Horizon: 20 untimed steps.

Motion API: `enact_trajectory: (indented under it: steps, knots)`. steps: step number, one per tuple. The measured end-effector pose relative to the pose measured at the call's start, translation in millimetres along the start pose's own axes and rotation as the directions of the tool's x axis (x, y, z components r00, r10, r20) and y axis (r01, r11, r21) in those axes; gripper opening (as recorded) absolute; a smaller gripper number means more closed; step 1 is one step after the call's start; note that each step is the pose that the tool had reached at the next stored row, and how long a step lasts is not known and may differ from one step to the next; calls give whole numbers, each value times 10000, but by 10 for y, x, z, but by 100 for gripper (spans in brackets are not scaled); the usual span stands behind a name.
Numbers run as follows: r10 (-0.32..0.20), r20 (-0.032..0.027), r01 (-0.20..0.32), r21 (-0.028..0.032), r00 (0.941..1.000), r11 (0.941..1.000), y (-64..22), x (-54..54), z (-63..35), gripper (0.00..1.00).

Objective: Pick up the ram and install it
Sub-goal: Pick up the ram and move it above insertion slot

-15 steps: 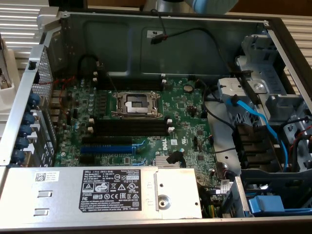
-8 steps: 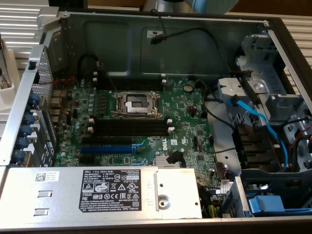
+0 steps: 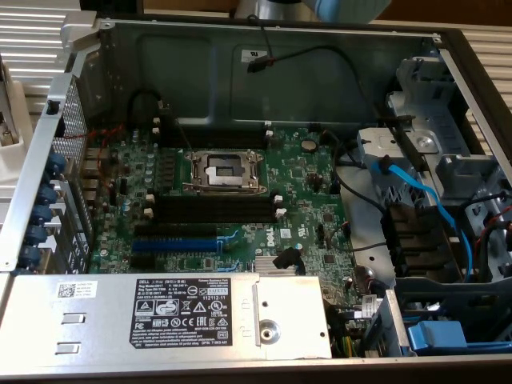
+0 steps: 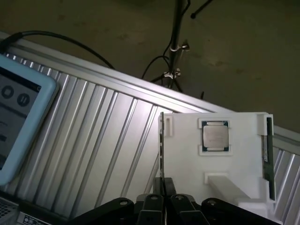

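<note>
Hand (image 4: 164,183) closed on ram (image 4: 161,140), white holder (image 4: 234,164)

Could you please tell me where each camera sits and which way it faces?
Exterior view: high above the open case, looking down at the motherboard; the arm shows at the top edge.
Wrist view: on the wrist, looking past the fingers at a white holder with a ram.
Shared: the ribbed table.
</note>
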<state>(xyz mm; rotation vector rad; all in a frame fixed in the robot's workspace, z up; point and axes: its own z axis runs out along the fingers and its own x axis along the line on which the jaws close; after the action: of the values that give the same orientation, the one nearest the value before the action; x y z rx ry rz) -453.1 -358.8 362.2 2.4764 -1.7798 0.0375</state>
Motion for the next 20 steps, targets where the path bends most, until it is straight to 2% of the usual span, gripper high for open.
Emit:
enact_trajectory:
  steps: [4,9,14,20]
  knots:
    - [1,-15,-1,-5,10000,10000,-23,31,-179,12]
    - [0,-17,0,-6,10000,10000,-141,137,-391,12]
    - [1,-16,-1,-8,10000,10000,-251,251,-454,12]
    - [-4,-2,4,-47,10000,10000,-469,407,-518,12]
